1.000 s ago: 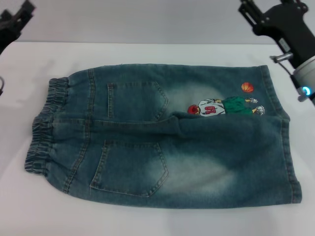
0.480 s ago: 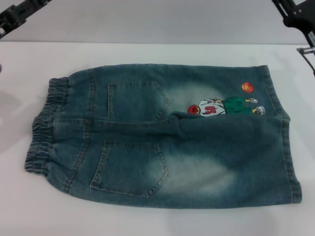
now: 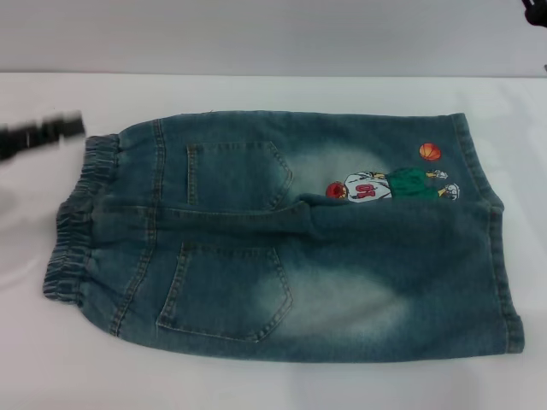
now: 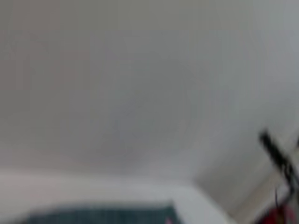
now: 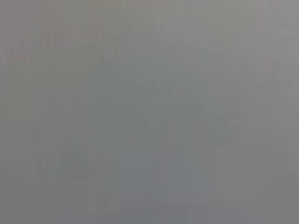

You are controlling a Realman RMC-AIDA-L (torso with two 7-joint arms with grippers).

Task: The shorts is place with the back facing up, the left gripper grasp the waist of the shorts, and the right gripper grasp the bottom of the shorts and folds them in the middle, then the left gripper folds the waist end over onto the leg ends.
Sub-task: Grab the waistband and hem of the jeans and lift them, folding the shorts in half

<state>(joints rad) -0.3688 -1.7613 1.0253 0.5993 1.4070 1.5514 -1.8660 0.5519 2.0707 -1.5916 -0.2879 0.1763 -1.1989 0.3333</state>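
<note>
- Head view: 1 pair of shorts (image 3: 282,239) lies flat on the white bench (image 3: 256,94), back up, filling most of its middle. The waist (image 3: 79,218), 1 ruched band, faces the bench's left edge; the leg ends (image 3: 500,231), 2 straight hems, face the right edge. 2 patch pockets (image 3: 224,290) show, 1 toward the far edge and 1 toward the near edge, and 1 cartoon print (image 3: 389,184) sits on the far leg near its hem, with 1 orange ball just beside it.
- Head view: the left gripper (image 3: 38,135) appears as a blurred black bar over the bench's left edge, just beside the far end of the waist; whether it touches the cloth, and whether its jaws are apart or together, cannot be told. Of the right gripper (image 3: 537,10) only a black sliver shows beyond the bench's far right corner, well apart from the shorts; its jaws cannot be judged.
- Left wrist view: mostly blurred grey wall, which the head view barely shows. 1 strip of the denim lies at the frame's edge on the bench, and 1 thin dark bar (image 4: 278,156) stands farther off; what it is cannot be told.
- Right wrist view: a plain grey field, with 0 things recognisable.
</note>
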